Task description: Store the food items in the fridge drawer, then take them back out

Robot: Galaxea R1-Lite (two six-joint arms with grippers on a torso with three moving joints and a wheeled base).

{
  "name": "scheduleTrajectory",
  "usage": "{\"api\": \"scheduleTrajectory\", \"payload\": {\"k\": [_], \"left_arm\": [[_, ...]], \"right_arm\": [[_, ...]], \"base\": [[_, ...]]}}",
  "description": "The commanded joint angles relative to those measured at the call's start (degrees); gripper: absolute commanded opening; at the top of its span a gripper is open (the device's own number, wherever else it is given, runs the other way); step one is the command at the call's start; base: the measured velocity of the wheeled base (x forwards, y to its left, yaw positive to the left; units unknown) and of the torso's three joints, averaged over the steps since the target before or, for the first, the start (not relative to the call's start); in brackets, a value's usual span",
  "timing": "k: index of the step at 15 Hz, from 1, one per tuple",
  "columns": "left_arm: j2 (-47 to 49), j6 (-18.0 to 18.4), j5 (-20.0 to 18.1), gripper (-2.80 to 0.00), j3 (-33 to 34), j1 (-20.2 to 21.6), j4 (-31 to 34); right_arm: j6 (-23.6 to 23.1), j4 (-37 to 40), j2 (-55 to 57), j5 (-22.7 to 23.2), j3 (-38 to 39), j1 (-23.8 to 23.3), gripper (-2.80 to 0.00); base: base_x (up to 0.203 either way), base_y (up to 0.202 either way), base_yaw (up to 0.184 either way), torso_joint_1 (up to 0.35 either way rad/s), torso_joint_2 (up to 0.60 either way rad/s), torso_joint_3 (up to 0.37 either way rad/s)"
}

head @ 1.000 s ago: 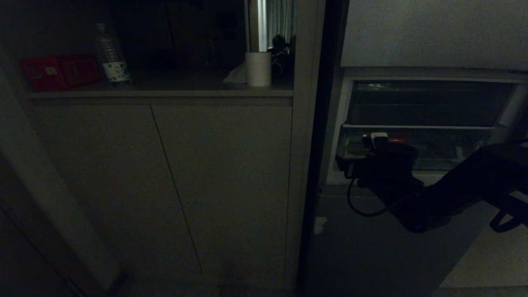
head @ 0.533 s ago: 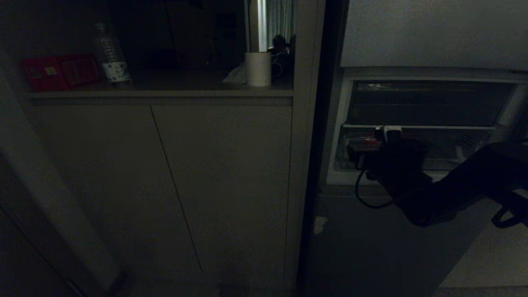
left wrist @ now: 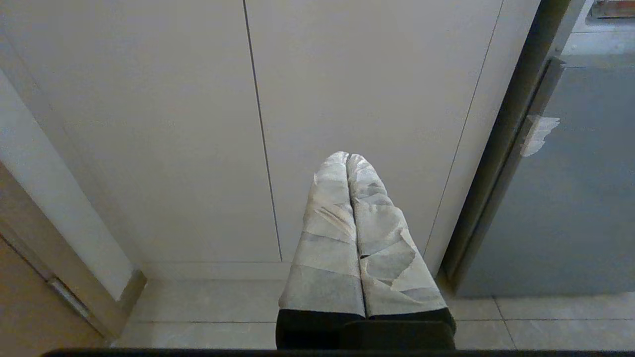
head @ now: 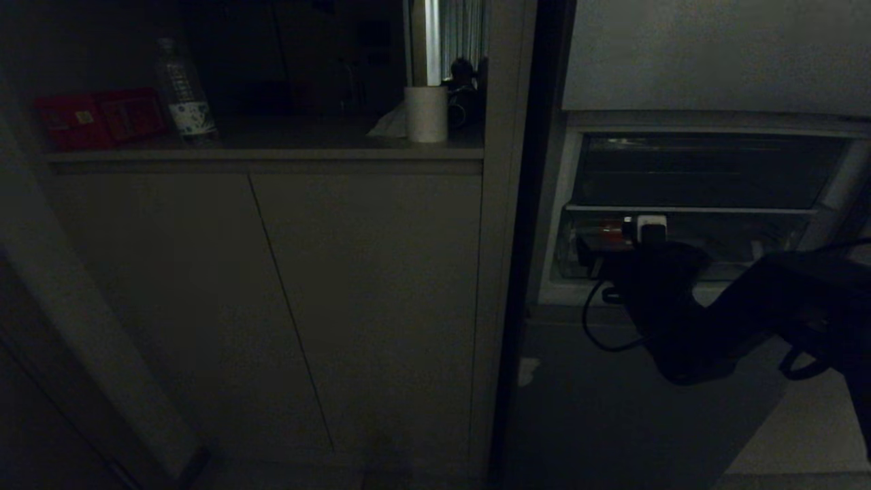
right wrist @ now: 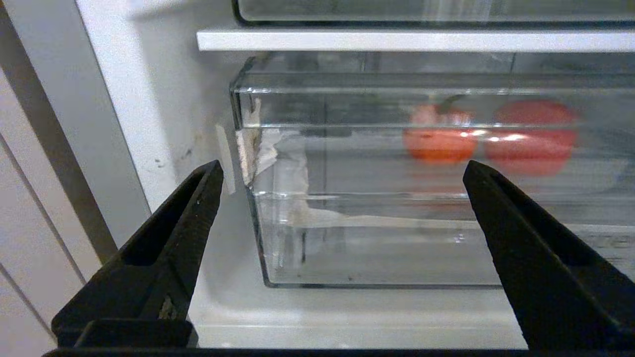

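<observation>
The fridge drawer is a clear plastic tray under a white shelf, with torn tape at its near corner. Two red roundish food items lie inside it, seen through the front wall. My right gripper hangs open just in front of the drawer's left end, with nothing between its black fingers. In the head view the right gripper is a dark shape before the drawer, and one red item glints beside it. My left gripper, fingers wrapped in pale tape, is shut and parked low, facing cabinet doors.
A second clear drawer sits above. The fridge's dark grey lower panel is below the open compartment. Pale cabinet doors stand to the left, under a counter with a red box, a bottle and a white roll.
My right gripper has shifted a little to the right along the drawer front and its wrist has turned. It stays open. The left arm has not moved.
</observation>
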Motion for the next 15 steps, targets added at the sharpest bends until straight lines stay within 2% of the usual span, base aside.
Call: {"api": "scheduleTrajectory", "payload": {"k": [1,6,9,15], "left_arm": [[0.0,0.0,0.0,-2.80,0.0,0.0,0.0],[0.0,0.0,0.0,-2.80,0.0,0.0,0.0],[0.0,0.0,0.0,-2.80,0.0,0.0,0.0],[0.0,0.0,0.0,-2.80,0.0,0.0,0.0]], "right_arm": [[0.0,-2.4,3.4,0.0,-1.0,0.3,0.00],[-0.2,-4.4,7.2,-0.6,-6.3,1.4,0.00],[-0.2,-2.0,8.3,-2.2,-10.7,1.9,0.00],[-0.2,1.4,8.7,-2.8,-14.0,2.8,0.00]], "base": [[0.000,0.000,0.000,0.000,0.00,0.000],[0.000,0.000,0.000,0.000,0.00,0.000],[0.000,0.000,0.000,0.000,0.00,0.000],[0.000,0.000,0.000,0.000,0.00,0.000]]}}
